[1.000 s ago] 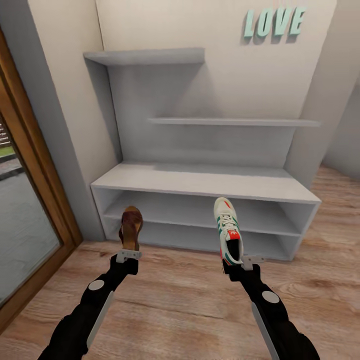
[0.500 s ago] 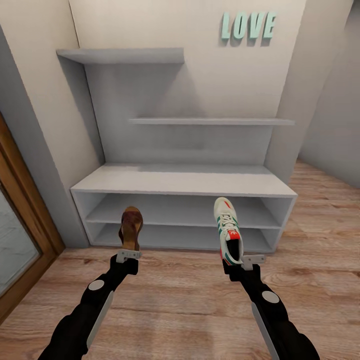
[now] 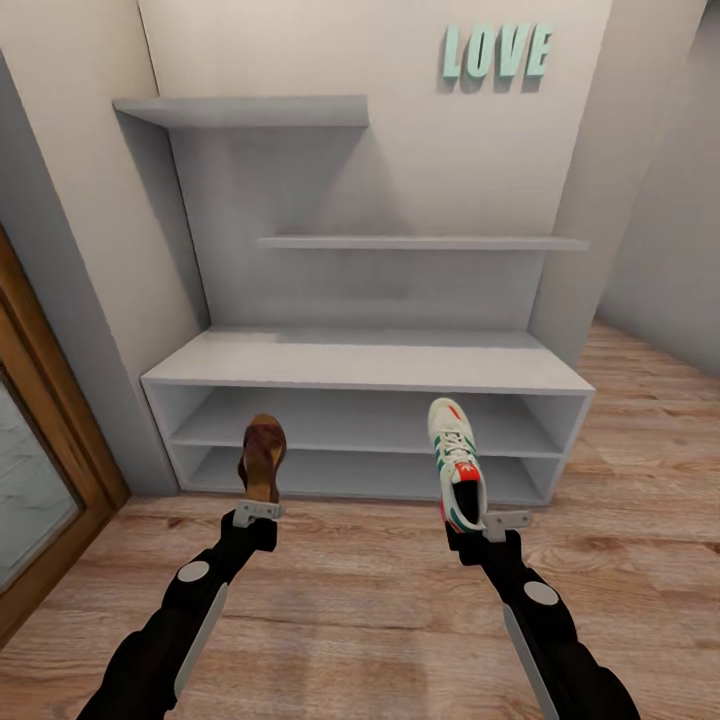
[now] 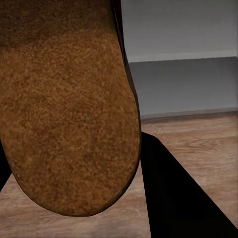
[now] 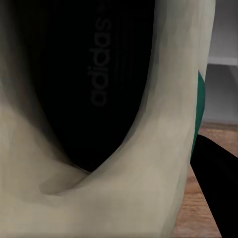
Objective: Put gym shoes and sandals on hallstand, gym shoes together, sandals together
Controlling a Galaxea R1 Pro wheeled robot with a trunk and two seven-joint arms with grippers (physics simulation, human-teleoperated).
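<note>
The white hallstand (image 3: 370, 365) stands straight ahead against the wall, with two open tiers and two staggered shelves above. My left gripper (image 3: 257, 512) is shut on a brown sandal (image 3: 263, 455) by its heel, toe pointing up and toward the rack. Up close, the sandal's tan sole (image 4: 64, 104) takes up most of the left wrist view. My right gripper (image 3: 480, 524) is shut on a white gym shoe (image 3: 456, 460) with green stripes and a red tongue patch. The shoe's dark inside and white collar (image 5: 148, 163) show in the right wrist view. Both hang above the wood floor (image 3: 360, 590), short of the rack.
A wood-framed glass door (image 3: 40, 470) stands at the left. Teal letters spelling LOVE (image 3: 497, 50) hang on the wall. A grey wall corner (image 3: 660, 220) juts in at the right, with open floor beyond it.
Between one second and half a second ago the camera turned, shifting the hallstand and the door leftward in view. Since then nothing has moved. Both grippers keep their shoes.
</note>
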